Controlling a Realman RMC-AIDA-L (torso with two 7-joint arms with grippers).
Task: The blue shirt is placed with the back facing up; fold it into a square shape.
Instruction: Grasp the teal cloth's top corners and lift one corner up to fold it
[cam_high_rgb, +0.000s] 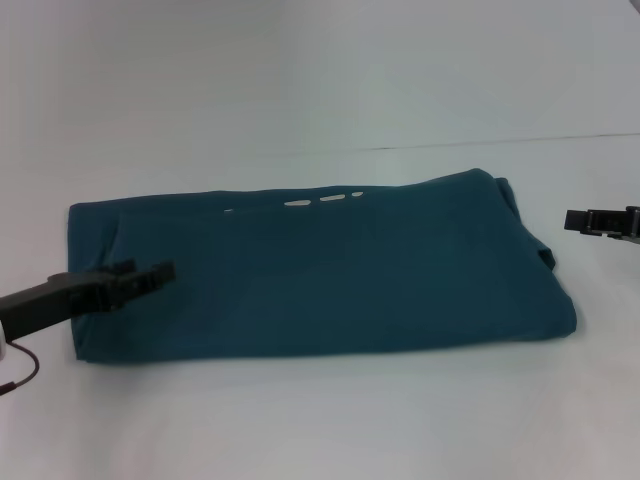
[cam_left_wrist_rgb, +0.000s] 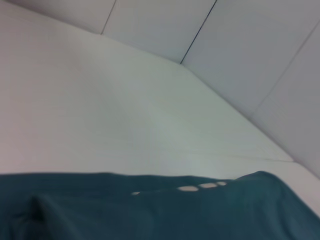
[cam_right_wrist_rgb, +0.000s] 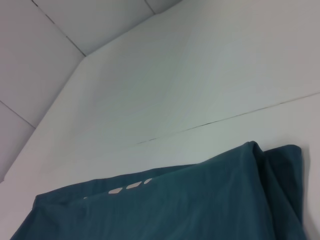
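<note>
Left tool (cam_high_rgb: 150, 274) reaches in low from the desk's left edge; right tool (cam_high_rgb: 590, 221) hovers at the right edge.

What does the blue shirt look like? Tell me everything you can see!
The blue shirt is plain dark teal, soft and matte, with no print. It lies flat on the white table, already folded into a wide rectangle, with layered folds bunched at its right end. Small pale gaps show along its far edge. The left gripper hovers over its left end; the right gripper hangs just off its right end.
</note>
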